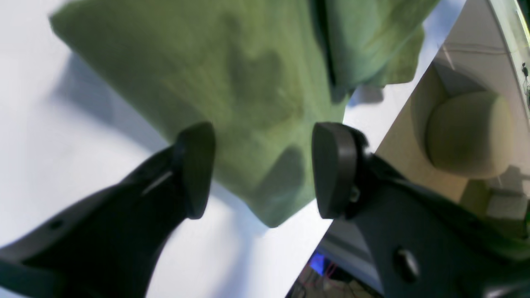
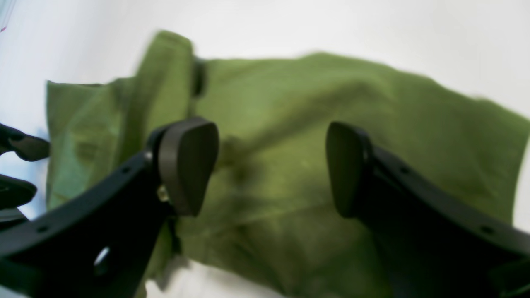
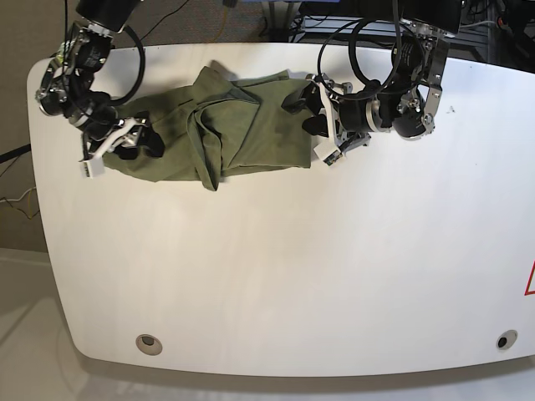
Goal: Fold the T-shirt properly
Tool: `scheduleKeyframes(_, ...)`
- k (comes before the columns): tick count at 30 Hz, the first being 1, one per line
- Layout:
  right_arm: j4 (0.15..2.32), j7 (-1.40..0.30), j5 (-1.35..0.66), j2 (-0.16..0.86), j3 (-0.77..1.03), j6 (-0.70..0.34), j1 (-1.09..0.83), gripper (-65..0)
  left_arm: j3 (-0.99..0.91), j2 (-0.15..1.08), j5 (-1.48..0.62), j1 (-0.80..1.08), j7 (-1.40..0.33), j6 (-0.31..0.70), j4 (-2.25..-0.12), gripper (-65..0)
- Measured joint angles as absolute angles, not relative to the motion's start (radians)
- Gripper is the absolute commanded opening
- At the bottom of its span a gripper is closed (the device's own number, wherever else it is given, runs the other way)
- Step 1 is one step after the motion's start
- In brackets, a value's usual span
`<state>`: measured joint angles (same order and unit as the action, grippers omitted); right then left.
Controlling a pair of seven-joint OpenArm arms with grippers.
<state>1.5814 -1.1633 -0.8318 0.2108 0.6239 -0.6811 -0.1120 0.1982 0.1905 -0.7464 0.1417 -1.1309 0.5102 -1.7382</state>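
Observation:
The olive-green T-shirt [image 3: 242,125] lies bunched and partly folded at the back left of the white table [image 3: 276,276], with a thick fold ridge [image 3: 201,138] running across it. My left gripper [image 3: 303,113] hovers at the shirt's right edge. In the left wrist view the left gripper [image 1: 265,169] stands open above a corner of the T-shirt [image 1: 232,91], nothing between its fingers. My right gripper [image 3: 144,142] is at the shirt's left end. Seen from the right wrist, the right gripper [image 2: 267,167] is open just over the T-shirt [image 2: 290,107].
The table edge [image 1: 372,145] runs diagonally close to the left gripper, with a round beige stool [image 1: 468,132] on the floor beyond it. Two round holes [image 3: 149,341] [image 3: 501,340] sit near the table's front edge. Cables [image 3: 368,50] loop behind the left arm.

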Motion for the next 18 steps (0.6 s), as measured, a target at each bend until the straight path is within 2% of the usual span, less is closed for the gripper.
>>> scheduleKeyframes(11, 1.56, -1.163, -0.839, 0.319, 0.62, -0.654, -0.128, -22.1, 0.197, 0.155, -0.741, 0.157, -1.129, 0.503, -1.748, -26.3)
scheduleKeyframes(15, 1.538, -1.154, -0.848, 0.339, 0.62, -0.655, -0.114, -22.1, 0.189, 0.135, -0.739, 0.176, -1.129, 0.503, -1.742, -27.2)
scheduleKeyframes(18, 1.505, -1.156, -0.852, 0.353, 0.624, -0.654, -0.112, -21.8, 0.19, 0.131, -0.733, 0.19, -1.129, 0.501, -1.74, -30.6)
